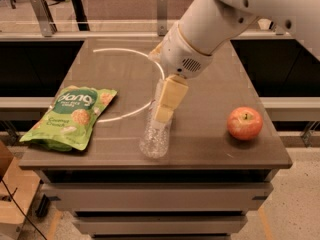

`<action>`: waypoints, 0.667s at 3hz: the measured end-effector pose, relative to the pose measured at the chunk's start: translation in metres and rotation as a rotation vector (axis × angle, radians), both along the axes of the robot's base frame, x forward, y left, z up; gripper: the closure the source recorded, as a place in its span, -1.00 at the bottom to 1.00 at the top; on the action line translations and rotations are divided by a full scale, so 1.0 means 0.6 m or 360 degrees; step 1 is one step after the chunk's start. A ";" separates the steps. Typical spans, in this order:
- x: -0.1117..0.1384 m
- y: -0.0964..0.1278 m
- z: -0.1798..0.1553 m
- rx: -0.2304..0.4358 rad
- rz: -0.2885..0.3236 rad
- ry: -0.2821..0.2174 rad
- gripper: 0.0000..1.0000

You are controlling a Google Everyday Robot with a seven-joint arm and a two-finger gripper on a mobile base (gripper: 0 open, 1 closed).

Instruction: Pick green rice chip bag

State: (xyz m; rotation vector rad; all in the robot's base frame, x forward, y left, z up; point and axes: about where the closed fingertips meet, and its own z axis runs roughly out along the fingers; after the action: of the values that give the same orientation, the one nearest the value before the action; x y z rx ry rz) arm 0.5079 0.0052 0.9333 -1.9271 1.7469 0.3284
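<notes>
The approach to the green rice chip bag (70, 118) is judged to be in hand; the bag is untouched. It is laid flat at the near left of the dark table (215, 149), a crinkly, glossy pouch. The gripper (163, 113) is held over a clear ribbed plastic bottle (155, 136) mid-table; it is open. A move left and a descent are called for. A smooth round apple (245, 123) is seen at the right

Brown table (220, 139), speckled floor (300, 204), metal posts (161, 11) behind
</notes>
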 end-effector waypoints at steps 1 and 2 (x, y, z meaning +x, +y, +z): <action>0.017 0.097 -0.035 0.0089 0.0111 0.0059 -1.00; 0.043 0.264 -0.084 0.0410 0.0182 0.0087 -1.00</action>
State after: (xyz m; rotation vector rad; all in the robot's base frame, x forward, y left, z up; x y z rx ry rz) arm 0.5339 0.1636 0.8832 -1.8476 1.5455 0.6210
